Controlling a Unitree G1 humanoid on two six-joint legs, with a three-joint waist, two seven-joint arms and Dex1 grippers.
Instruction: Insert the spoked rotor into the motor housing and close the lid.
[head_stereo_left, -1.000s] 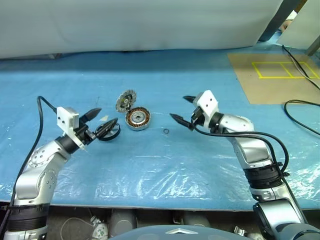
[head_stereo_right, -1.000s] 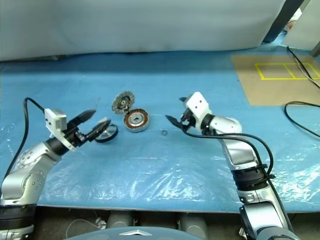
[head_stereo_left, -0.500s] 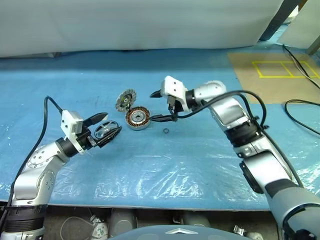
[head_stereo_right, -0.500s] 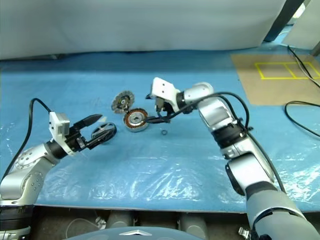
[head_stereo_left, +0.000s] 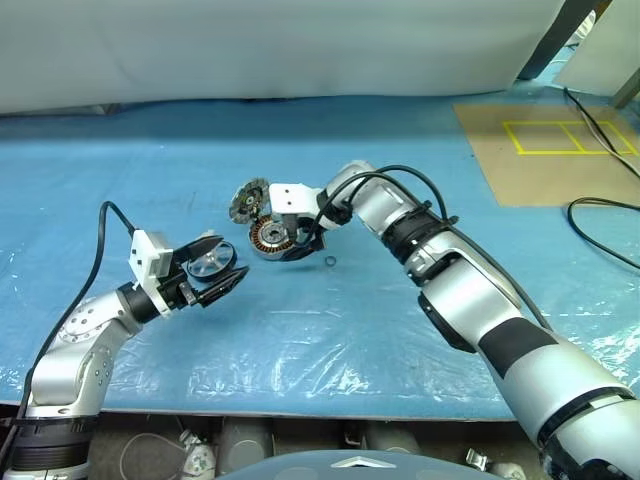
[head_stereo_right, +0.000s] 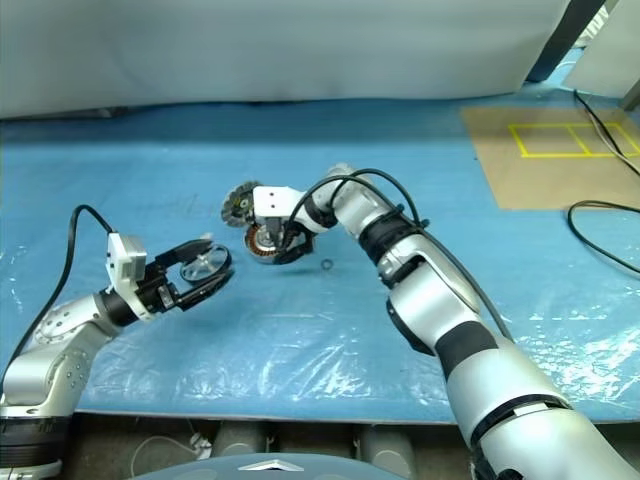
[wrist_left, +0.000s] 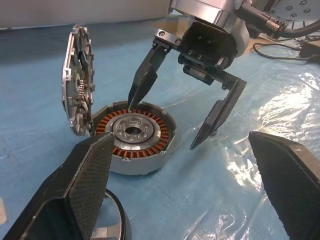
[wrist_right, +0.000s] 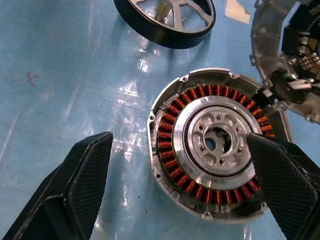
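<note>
Right gripper (wrist_left: 172, 127) of ours hangs over the round silver motor housing with its ring of copper-orange windings (head_stereo_left: 275, 238), black fingers spread wide and holding nothing, one tip over the windings and the other past the housing's rim above the blue plastic-covered surface (head_stereo_left: 330, 330). Our left gripper (head_stereo_left: 222, 268) sits near the thin dark-rimmed spoked rotor with silver spokes (head_stereo_left: 214, 263), jaws wide apart too; we can't tell whether it touches the wheel. That rotor lies flat on the surface, just beside the housing. We see the ribbed silver-grey round metal lid (head_stereo_left: 250, 201) standing on edge against the housing's far side. A small dark ring (head_stereo_left: 331, 262) lies near the housing.
</note>
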